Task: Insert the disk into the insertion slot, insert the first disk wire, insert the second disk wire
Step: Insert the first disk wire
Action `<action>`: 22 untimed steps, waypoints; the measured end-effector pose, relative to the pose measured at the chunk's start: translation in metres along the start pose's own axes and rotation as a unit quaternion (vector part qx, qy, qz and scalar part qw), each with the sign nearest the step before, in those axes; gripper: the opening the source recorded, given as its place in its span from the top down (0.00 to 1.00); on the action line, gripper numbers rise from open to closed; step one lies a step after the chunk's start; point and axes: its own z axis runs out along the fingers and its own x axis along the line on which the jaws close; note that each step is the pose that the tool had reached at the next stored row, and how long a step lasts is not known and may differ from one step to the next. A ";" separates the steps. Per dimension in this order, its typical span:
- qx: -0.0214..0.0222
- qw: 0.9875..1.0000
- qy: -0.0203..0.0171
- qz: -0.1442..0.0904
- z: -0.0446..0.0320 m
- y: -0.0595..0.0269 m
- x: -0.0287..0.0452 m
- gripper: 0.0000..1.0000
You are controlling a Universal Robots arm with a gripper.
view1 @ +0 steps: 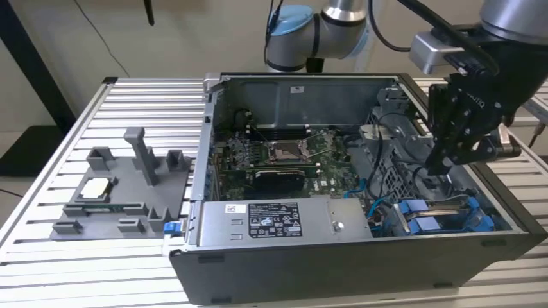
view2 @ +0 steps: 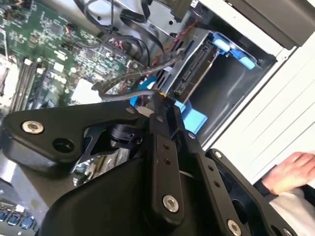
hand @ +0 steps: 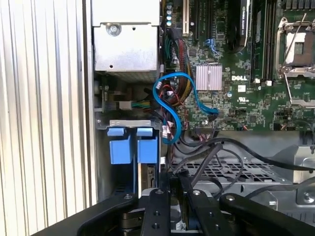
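Toward the exterior view's right, your gripper (view1: 435, 168) hangs inside the open case (view1: 342, 269). The arm reaches steeply down just above the insertion slot (view1: 415, 224) with its blue rails. Drift sideways here and you would likely scrape the bay wall.

In the second wrist view, the jaws look pinched together on a black disk wire (view2: 132, 94), its plug close to the disk (view2: 194, 71), which appears seated in the slot. A tilted plug could jam or bend the connector. A person's hand (view2: 290, 172) also lies near.

In the first wrist view, loose black cables (hand: 204, 157) cross beside the gripper and could snag.
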 end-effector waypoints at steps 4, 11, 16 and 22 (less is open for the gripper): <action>-0.002 1.000 0.019 0.000 0.0005 -0.0002 -0.0001 0.81; -0.004 0.999 0.043 -0.001 0.0014 -0.0007 -0.0001 0.81; -0.007 0.998 0.054 -0.002 0.0022 -0.0015 -0.0001 0.81; -0.008 0.998 0.064 -0.002 0.0036 -0.0028 -0.0002 0.81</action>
